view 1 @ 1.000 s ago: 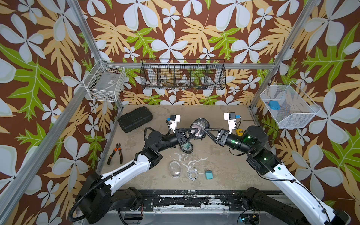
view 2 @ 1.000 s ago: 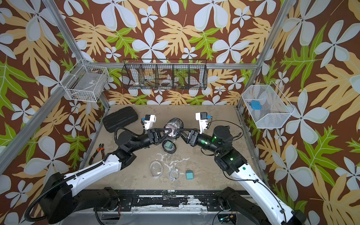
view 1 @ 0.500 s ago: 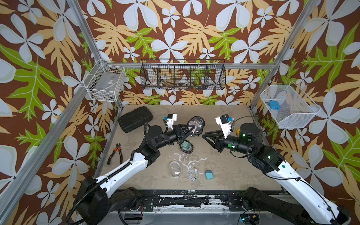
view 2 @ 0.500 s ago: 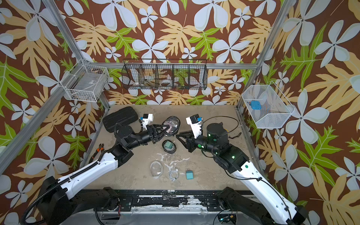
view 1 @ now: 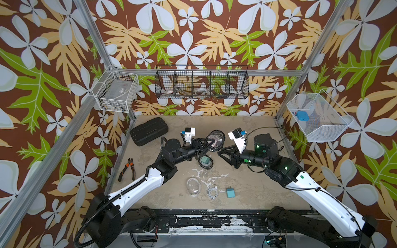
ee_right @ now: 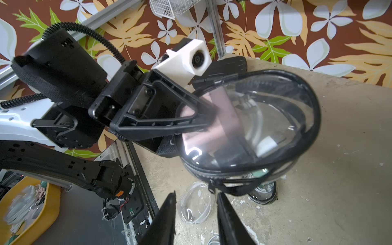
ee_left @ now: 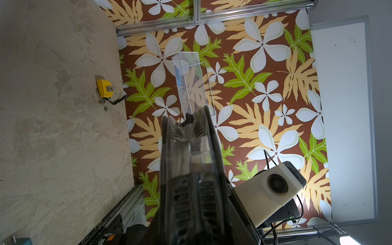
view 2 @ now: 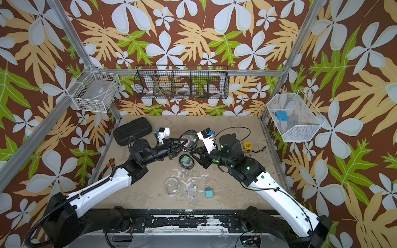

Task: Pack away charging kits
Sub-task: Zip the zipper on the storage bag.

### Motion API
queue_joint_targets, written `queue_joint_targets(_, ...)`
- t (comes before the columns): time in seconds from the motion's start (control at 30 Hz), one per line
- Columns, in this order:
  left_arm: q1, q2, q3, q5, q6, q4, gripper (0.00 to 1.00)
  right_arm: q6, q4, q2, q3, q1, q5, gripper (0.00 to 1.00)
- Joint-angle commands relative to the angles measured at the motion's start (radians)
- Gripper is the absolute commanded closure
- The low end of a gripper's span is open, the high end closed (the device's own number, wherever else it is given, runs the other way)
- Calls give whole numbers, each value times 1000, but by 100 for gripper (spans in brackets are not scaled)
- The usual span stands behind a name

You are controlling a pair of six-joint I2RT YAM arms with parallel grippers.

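Note:
My left gripper (view 1: 211,143) is shut on a black-rimmed clear pouch (view 1: 216,139) held above the table, also in the other top view as pouch (view 2: 189,139). A pink plug (ee_right: 216,118) and a white cable show inside it. My right gripper (view 1: 219,152) is open just beside and below the pouch, its tips (ee_right: 196,196) near the zip tab. A second black-rimmed pouch (view 1: 205,161) with a mint plug lies under them. Near the front lie a clear pouch (view 1: 193,186), a coiled white cable (view 1: 212,191) and a teal plug (view 1: 230,192).
A black ribbed hard case (view 1: 149,131) lies at the back left, pliers (view 1: 127,172) at the left edge, a yellow tape measure (view 2: 247,146) at the right. Wire baskets hang on the walls; the right basket (view 1: 318,116) holds a blue block (view 1: 301,115).
My right gripper let go of the pouch, moved lower, and now sits close under it with narrower jaws. The left gripper shifted the pouch slightly left.

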Motion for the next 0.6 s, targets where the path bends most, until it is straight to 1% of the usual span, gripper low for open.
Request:
queue_joint_targets(0.0, 2, 3, 5, 6, -15, 65, 93, -10, 16, 10, 3, 2, 13, 65)
queue_joint_targets(0.17, 1, 1, 7, 14, -15, 65, 93, -21, 26, 16, 4, 3, 26, 64)
queue_joint_targets(0.57, 1, 6, 3, 28, -2, 51, 94, -9, 52, 49, 31, 4, 17, 69)
